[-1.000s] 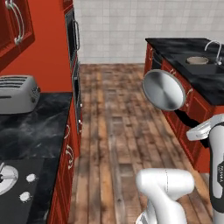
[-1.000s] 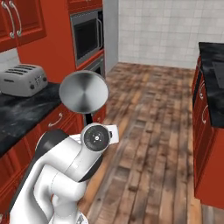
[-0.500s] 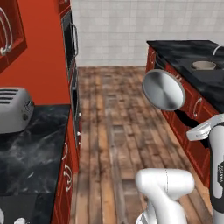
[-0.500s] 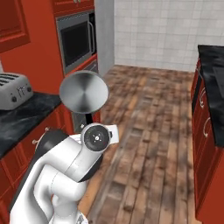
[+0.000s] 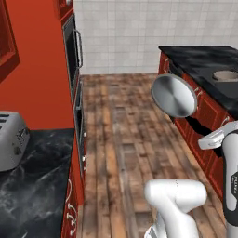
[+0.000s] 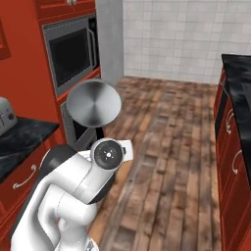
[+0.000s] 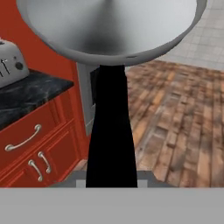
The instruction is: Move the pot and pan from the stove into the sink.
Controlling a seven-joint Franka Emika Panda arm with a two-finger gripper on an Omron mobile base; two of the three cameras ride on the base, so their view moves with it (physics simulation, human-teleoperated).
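Holding pan point(image 5: 174, 95) aloft by its straight black handle point(image 7: 110, 127), gripper point(image 7: 111, 183) closed tight around handle's near end; fingertips themselves visible on both sides of handle in hand view. Shiny round inside of pan turned toward base cameras, bowl directly beyond gripper, handle running from bowl back to hand. Carried in mid-air above wooden floor point(image 6: 171, 162), between red cabinets point(image 7: 30, 144) on left and black stone counter point(image 5: 204, 62) on right. Compared with a second ago: both base views swung round, toaster point(image 5: 11, 139) slid from upper left to left edge in left base view, cooktop corner gone from lower left; pan unchanged relative to arm. Pale round rim on right counter at frame edge, contents not discernible. Wall oven point(image 6: 71, 56) in left cabinet run.
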